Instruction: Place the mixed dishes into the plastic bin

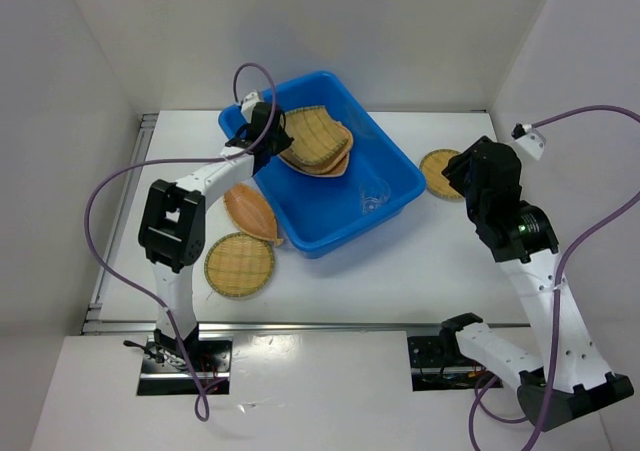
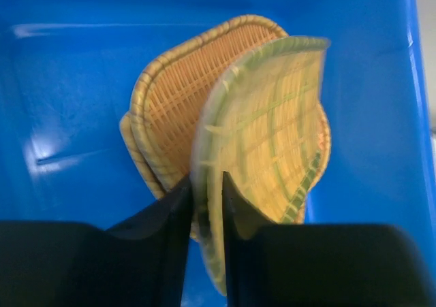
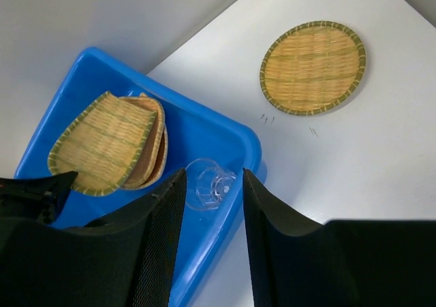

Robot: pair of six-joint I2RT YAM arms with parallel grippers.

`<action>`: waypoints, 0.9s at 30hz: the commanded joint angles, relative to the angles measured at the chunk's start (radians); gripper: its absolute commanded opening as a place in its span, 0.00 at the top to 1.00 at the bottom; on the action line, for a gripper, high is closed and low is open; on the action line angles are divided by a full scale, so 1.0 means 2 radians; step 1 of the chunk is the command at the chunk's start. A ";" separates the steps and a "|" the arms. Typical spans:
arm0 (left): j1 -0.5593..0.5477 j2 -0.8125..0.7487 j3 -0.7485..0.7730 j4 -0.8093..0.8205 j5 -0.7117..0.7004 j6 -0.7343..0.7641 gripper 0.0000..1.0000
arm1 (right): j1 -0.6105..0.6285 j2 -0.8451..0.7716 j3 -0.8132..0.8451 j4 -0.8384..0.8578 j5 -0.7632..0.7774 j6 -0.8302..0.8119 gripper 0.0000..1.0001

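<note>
A white table (image 1: 430,281) fills the middle of the overhead view, its top matte and plain. Three white panels box it in: a back wall (image 1: 330,31), a left wall (image 1: 60,121) and a right wall (image 1: 585,61), each meeting the tabletop in a clean seam. A pale metal rail (image 1: 320,325) runs along the near edge, and another (image 1: 146,131) follows the left side. Nearer still lies a white ledge (image 1: 320,396). The light is even and soft, casting only faint grey shadows. From the right wrist, a few small dark marks (image 3: 266,118) show on the tabletop, perhaps scuffs or pen strokes.
</note>
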 commanded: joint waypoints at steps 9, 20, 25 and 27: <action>0.003 0.024 0.054 -0.020 -0.025 0.016 0.43 | 0.005 0.005 0.003 0.043 0.024 -0.019 0.56; 0.003 -0.003 0.066 -0.063 -0.080 0.123 0.41 | 0.005 0.008 -0.002 0.058 0.013 -0.023 0.56; 0.003 -0.038 0.091 -0.087 -0.053 0.148 0.37 | 0.005 0.055 -0.007 0.029 -0.003 -0.035 0.47; 0.003 -0.061 0.126 -0.107 -0.020 0.148 0.37 | -0.008 0.131 0.000 0.023 -0.036 -0.035 0.43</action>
